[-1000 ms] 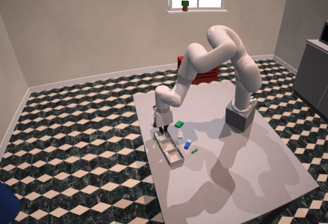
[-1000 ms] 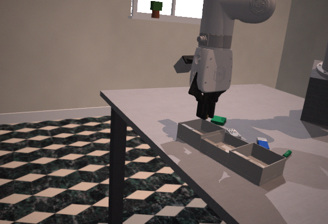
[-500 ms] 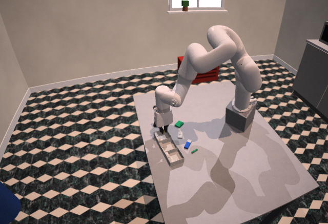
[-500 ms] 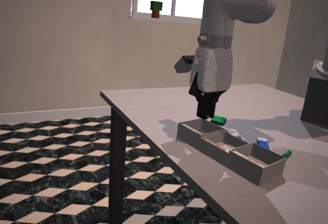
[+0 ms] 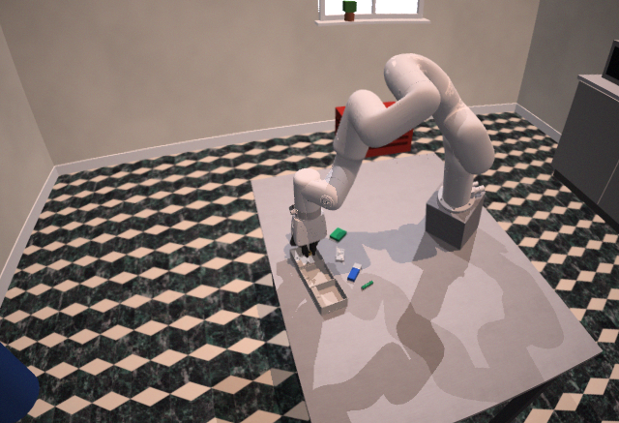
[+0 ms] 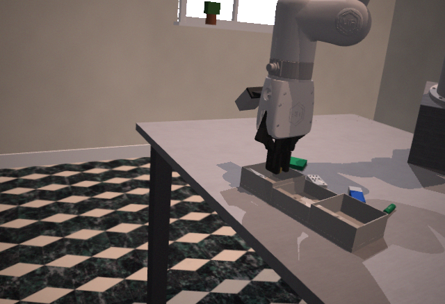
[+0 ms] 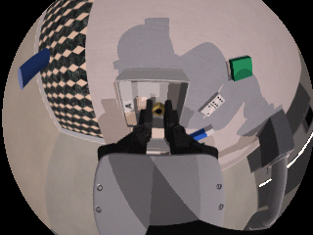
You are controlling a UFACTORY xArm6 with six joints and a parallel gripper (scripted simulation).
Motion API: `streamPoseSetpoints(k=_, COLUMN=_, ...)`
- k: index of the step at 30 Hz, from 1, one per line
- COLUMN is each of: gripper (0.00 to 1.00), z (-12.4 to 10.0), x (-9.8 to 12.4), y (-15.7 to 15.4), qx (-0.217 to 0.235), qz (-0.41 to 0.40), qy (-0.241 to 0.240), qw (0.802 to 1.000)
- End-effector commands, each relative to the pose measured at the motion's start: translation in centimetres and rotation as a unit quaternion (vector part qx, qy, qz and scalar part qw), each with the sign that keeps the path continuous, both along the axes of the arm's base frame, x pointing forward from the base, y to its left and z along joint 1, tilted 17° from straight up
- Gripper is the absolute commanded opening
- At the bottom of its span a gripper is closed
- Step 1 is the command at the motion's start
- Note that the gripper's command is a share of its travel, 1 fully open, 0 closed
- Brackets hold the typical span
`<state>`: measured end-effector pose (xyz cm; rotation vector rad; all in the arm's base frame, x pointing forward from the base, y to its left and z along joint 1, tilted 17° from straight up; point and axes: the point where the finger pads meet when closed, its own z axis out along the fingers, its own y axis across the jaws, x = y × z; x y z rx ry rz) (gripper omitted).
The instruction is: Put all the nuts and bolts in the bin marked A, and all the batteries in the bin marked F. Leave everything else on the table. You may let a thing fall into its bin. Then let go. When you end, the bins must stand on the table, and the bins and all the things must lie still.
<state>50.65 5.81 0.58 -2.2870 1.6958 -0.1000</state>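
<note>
While lowered into end bin on table, jaws nearly closed, pinching small brass-coloured nut; gripper upright.

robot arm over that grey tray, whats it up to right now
The arm's pincer is shut on a small brass-coloured piece, probably a nut or bolt, and reaches down into the end compartment of the three-part grey bin. It has not let go. Beside the bin on the table lie a green block, a domino, a blue and white piece and a small green cylinder.
</note>
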Motion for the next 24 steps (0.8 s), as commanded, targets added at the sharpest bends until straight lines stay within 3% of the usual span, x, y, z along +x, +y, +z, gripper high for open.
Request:
streamPoseSetpoints(k=1, gripper=0.00, z=-0.7, x=0.4, y=0.2, qx=0.001, qz=0.000, qy=-0.002, qw=1.000)
streamPoseSetpoints(k=9, gripper=0.00, z=-1.9, x=0.6, y=0.4, qx=0.001, qz=0.000, qy=-0.002, qw=1.000)
streamPoseSetpoints(k=24, gripper=0.00, z=-1.9, x=0.6, y=0.4, qx=0.001, qz=0.000, qy=-0.002, qw=1.000)
